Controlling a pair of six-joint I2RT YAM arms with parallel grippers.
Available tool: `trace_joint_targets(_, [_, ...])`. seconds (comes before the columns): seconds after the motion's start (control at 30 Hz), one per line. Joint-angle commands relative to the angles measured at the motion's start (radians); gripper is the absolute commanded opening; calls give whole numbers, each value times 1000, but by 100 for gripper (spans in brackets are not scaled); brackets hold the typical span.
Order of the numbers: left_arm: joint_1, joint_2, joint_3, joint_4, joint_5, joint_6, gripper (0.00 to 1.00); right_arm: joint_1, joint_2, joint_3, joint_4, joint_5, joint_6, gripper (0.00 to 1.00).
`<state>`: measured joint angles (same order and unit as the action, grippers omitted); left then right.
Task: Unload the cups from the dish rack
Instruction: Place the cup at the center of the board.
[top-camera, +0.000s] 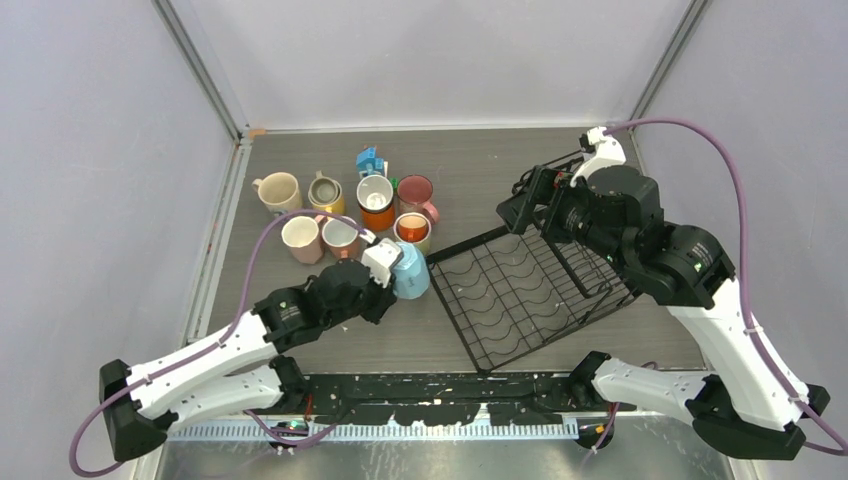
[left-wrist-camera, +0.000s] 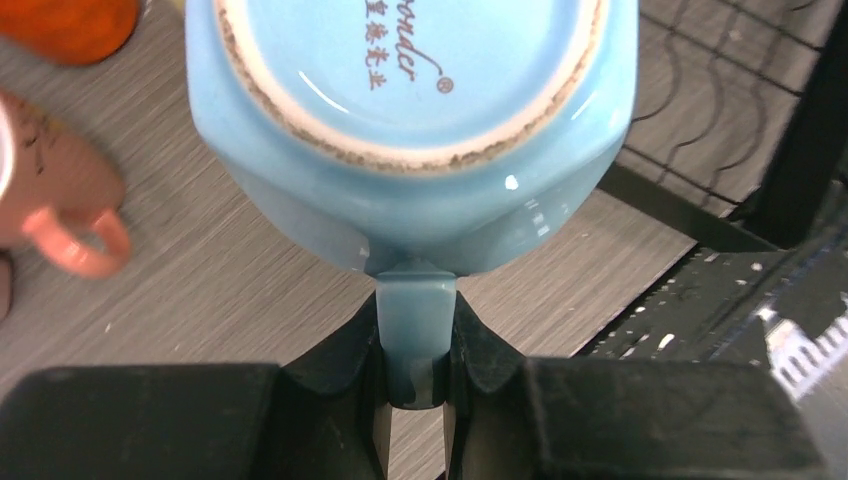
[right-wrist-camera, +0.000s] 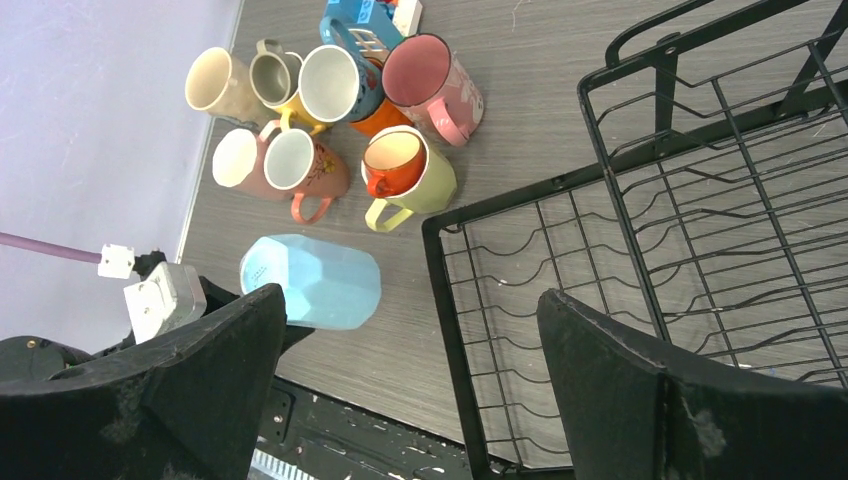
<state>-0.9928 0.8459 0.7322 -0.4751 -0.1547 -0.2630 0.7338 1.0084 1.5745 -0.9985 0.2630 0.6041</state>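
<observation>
The left arm (top-camera: 250, 335) reaches in from the near left, its jaws clenched on the handle of a blue cup (left-wrist-camera: 410, 100) that lies on its side just left of the dish rack (top-camera: 520, 290). Behind it, ten other cups (top-camera: 340, 238) stand grouped on the counter (top-camera: 480, 160). The right arm (top-camera: 640, 240) holds its jaws spread wide, grasping nothing, over the rack's raised side.

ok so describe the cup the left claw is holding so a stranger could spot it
Find the wire dish rack on the right half of the table and look off its left edge. There the left claw pinches the handle of a cup held on its side. It is the only pale blue, faceted one; the other cups stand upright in a cluster beyond it.
</observation>
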Motion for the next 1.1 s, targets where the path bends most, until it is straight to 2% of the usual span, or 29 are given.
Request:
trace_joint_targets(0.0, [-3, -66, -11, -31, -175, -118, 0, 2, 12, 9, 44, -7, -6, 100])
trace_joint_targets(0.13, [-3, -78, -59, -40, -251, -192, 0, 1, 14, 9, 39, -6, -6, 100])
trace_joint_targets(0.3, [-3, -14, -94, -27, -337, -259, 0, 1, 10, 9, 30, -1, -3, 100])
trace_joint_targets(0.57, [9, 114, -184, 192, -438, -272, 0, 1, 7, 16, 7, 5, -1, 100])
trace_joint_targets(0.77, [72, 218, -237, 368, -418, -272, 0, 2, 6, 27, -14, 8, -3, 100])
trace_joint_targets(1.07, [139, 334, -264, 533, -391, -224, 0, 2, 4, 35, -33, 12, -6, 100])
